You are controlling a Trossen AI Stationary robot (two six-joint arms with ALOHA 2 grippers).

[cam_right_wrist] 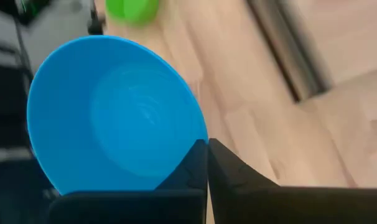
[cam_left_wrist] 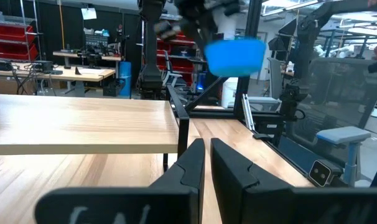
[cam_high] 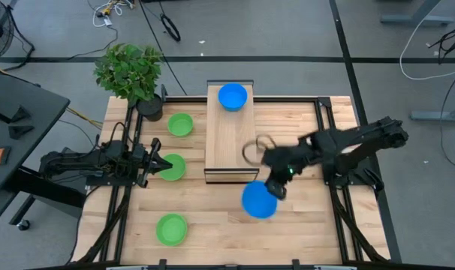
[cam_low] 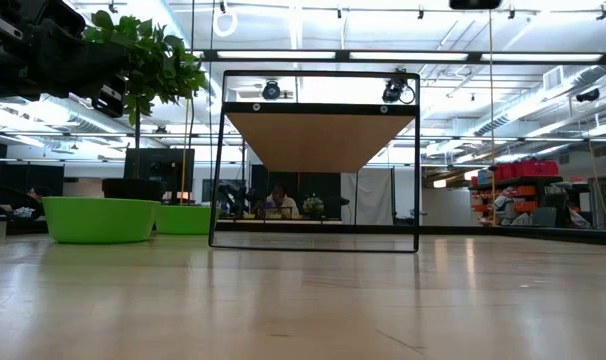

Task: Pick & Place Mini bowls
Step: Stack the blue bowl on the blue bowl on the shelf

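Note:
My right gripper [cam_high: 275, 186] is shut on a blue mini bowl [cam_high: 259, 202], held in the air over the table's near right part; the left wrist view shows this bowl [cam_left_wrist: 236, 56] high above the wood. A second blue bowl [cam_high: 233, 96] sits on the far end of a raised wooden platform [cam_high: 229, 142]. Three green bowls rest on the table left of it: one far [cam_high: 180, 124], one in the middle [cam_high: 173, 167], one near [cam_high: 171, 229]. My left gripper [cam_high: 157, 164] waits shut and level beside the middle green bowl, holding nothing. My right gripper pinches the blue bowl's rim [cam_right_wrist: 190, 144], one finger [cam_right_wrist: 187, 168] on the inner side of the wall and the other [cam_right_wrist: 238, 171] on the outer side. The fingers slant down from the table's right side. The bowl is lifted clear and hangs tilted below them.
A potted leafy plant [cam_high: 130, 71] stands at the table's far left corner. The platform's black metal frame [cam_low: 318, 165] rises in the middle of the table. Bare wood lies in the near middle [cam_high: 220, 225]. Black rails [cam_high: 329, 120] run along the right side.

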